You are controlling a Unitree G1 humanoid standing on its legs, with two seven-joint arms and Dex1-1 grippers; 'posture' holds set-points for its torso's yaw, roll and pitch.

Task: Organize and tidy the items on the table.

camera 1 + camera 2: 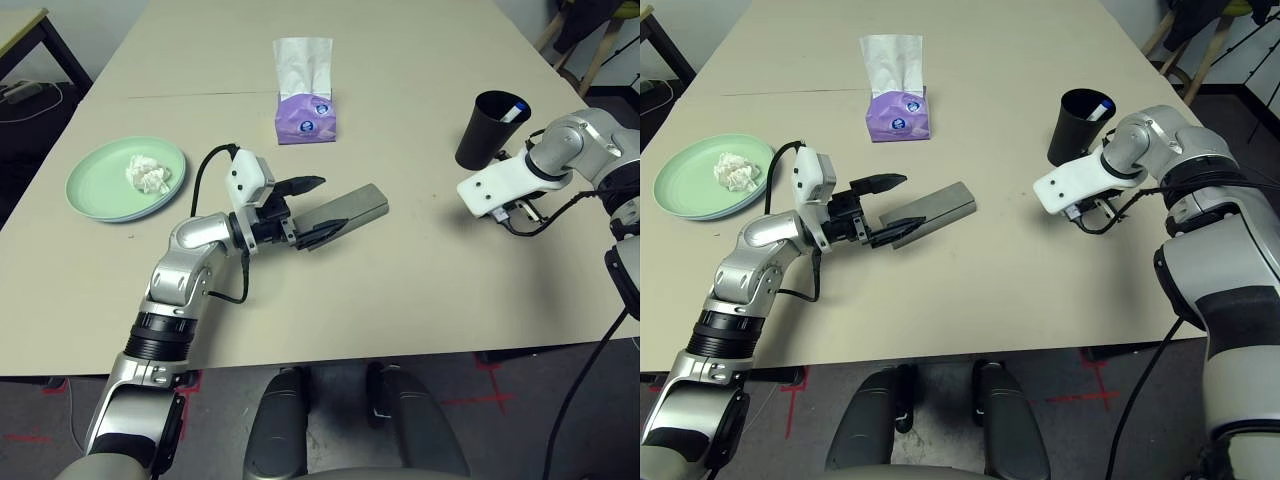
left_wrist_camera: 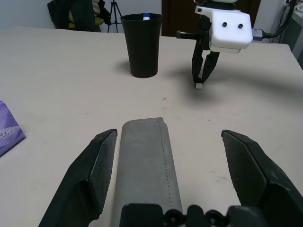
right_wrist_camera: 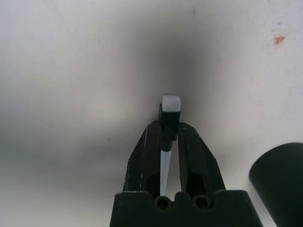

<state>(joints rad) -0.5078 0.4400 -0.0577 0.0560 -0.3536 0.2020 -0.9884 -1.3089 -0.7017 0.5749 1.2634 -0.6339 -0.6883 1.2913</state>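
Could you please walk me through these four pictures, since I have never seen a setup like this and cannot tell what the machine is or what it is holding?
This is a humanoid robot with two arms at a beige table. Two pictures come from cameras in its head, looking down over its arms. The other two come from a camera on each wrist, looking along that arm's two black fingers.

On the table are a green plate with a crumpled tissue wad on it, a purple tissue box, a black cup with a blue-capped pen inside, and a grey glasses case.

The left gripper is open, its fingers on either side of the case. The right gripper points down beside the cup and is shut on a thin white pen.
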